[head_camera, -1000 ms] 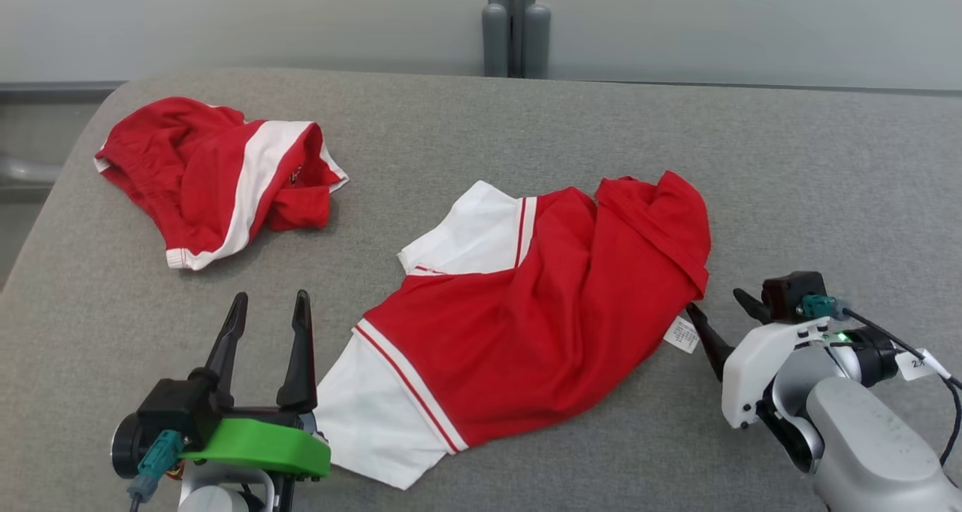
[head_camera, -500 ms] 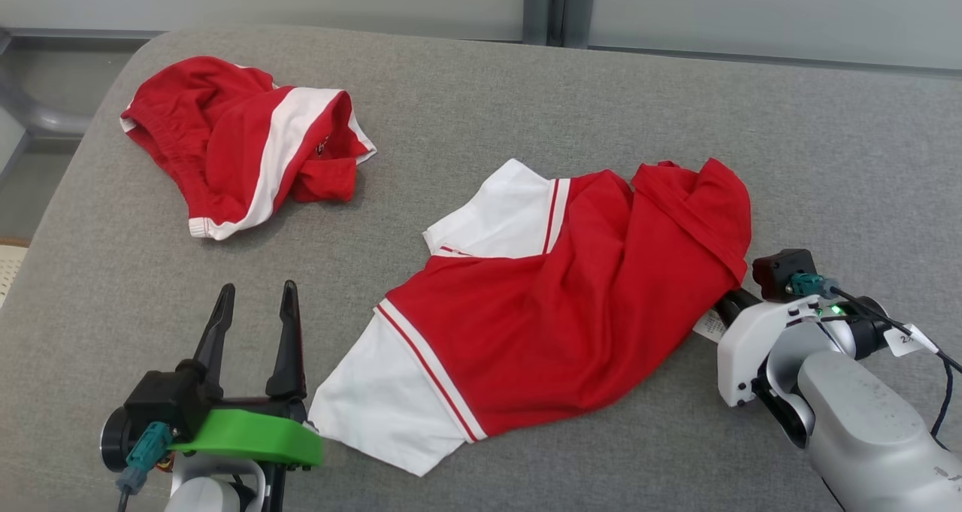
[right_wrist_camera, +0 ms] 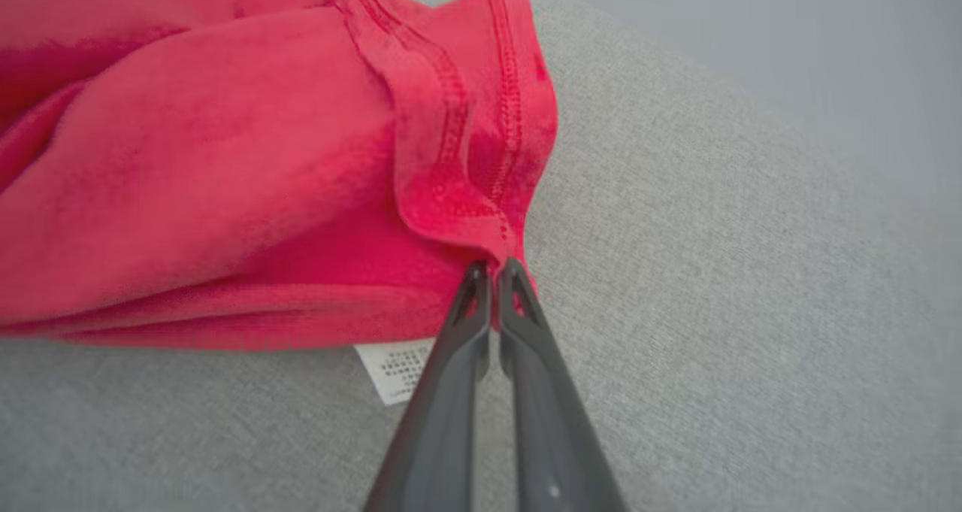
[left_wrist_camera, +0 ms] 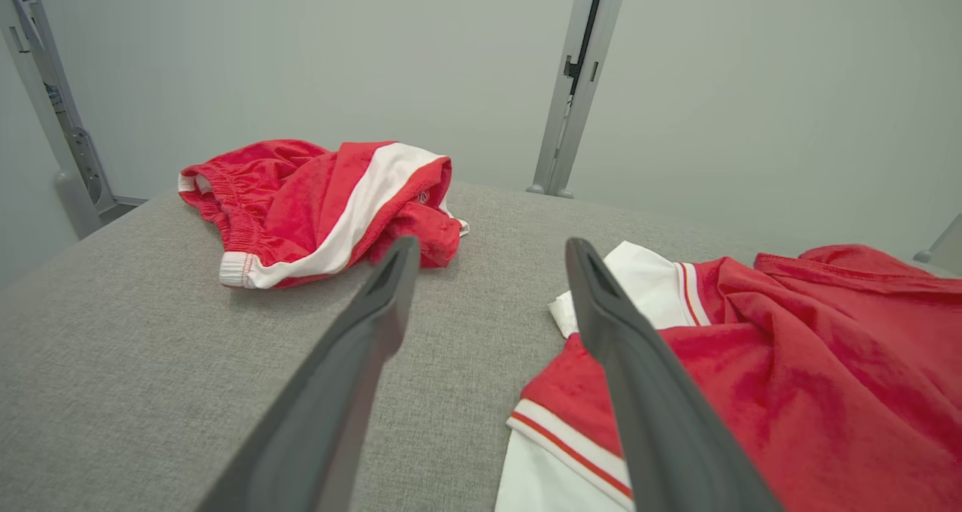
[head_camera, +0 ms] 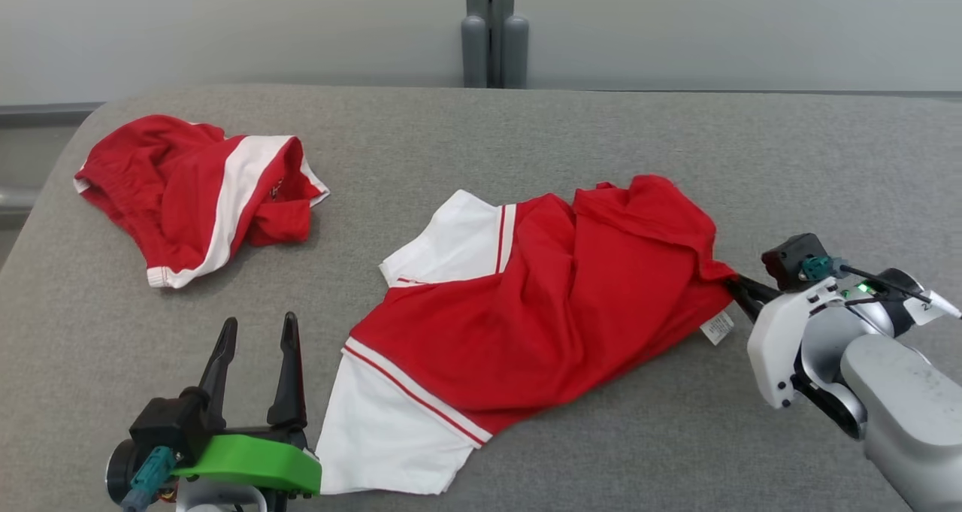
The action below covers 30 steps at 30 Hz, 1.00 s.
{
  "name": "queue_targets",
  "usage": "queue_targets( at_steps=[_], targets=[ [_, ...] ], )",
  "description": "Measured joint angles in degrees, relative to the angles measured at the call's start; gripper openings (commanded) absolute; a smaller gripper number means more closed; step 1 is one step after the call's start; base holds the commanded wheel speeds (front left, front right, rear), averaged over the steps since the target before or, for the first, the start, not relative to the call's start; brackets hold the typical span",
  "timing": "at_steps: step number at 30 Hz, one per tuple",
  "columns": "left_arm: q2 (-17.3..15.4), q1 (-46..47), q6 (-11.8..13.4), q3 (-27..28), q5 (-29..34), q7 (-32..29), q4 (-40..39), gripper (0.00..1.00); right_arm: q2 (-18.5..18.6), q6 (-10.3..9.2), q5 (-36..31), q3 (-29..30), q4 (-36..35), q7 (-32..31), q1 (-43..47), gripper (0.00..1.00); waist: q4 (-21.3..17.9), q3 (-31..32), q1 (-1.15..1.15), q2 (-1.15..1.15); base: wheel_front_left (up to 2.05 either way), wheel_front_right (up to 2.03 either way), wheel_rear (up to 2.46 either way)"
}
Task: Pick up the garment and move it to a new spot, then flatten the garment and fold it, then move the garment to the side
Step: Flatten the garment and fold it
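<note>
A red shirt with white sleeves (head_camera: pixel 541 309) lies crumpled across the middle of the grey table (head_camera: pixel 601 143). My right gripper (head_camera: pixel 733 286) is shut on the shirt's right hem corner (right_wrist_camera: pixel 488 241); its two fingers (right_wrist_camera: pixel 466 346) press together on the stitched edge. A white care label (head_camera: pixel 718 326) pokes out below that corner. My left gripper (head_camera: pixel 255 331) stands open at the lower left, fingers apart and empty, just left of the shirt's near white sleeve (head_camera: pixel 383 437). The shirt (left_wrist_camera: pixel 789 377) lies to the right of the left fingers (left_wrist_camera: pixel 376 324).
Red shorts with a white stripe (head_camera: pixel 203 189) lie bunched at the table's far left, also seen as shorts (left_wrist_camera: pixel 323 196) ahead of the left gripper. A grey post (head_camera: pixel 492 31) rises behind the table's far edge. Bare grey surface stretches right of the shirt.
My right gripper went from open beside the hem to shut on the shirt's right corner, and has drawn it slightly right. The head camera shifted. The left gripper stayed open.
</note>
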State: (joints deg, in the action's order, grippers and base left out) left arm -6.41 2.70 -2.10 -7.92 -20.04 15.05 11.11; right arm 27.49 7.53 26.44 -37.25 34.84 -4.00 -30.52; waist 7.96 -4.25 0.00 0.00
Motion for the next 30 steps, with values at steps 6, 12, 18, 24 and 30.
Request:
queue_targets(
  at_steps=[6,12,18,24,30],
  targets=[
    [0.1,-0.9,0.0,0.2,-0.1,0.0,0.6,1.0,5.2,-0.01,4.3,3.5,-11.0,-11.2,6.8,0.0,-2.8,1.4,0.0,0.0,0.0,0.0,0.0],
    [0.1,-1.0,0.0,0.5,-0.3,0.0,1.0,1.0,6.1,0.0,5.6,10.4,-19.3,-19.2,17.0,0.0,-4.9,1.9,0.0,0.0,0.0,0.0,0.0],
    [0.1,-0.9,0.0,0.6,-0.3,0.0,1.1,1.0,3.0,0.0,4.1,17.0,-23.1,-22.9,24.0,1.0,-5.8,1.0,0.0,0.0,0.0,0.0,0.0],
    [-0.6,-0.4,0.0,0.8,-0.3,0.0,1.3,1.0,0.0,-0.01,1.3,22.8,-26.6,-20.9,25.6,1.0,-6.3,0.8,0.0,0.0,0.0,0.0,0.0],
    [-1.7,-0.3,0.4,1.1,0.0,0.0,-0.6,1.0,-3.8,-0.01,-3.7,29.2,-33.2,-12.2,27.0,1.0,-6.3,2.0,0.0,0.0,0.0,0.0,0.0]
  ],
)
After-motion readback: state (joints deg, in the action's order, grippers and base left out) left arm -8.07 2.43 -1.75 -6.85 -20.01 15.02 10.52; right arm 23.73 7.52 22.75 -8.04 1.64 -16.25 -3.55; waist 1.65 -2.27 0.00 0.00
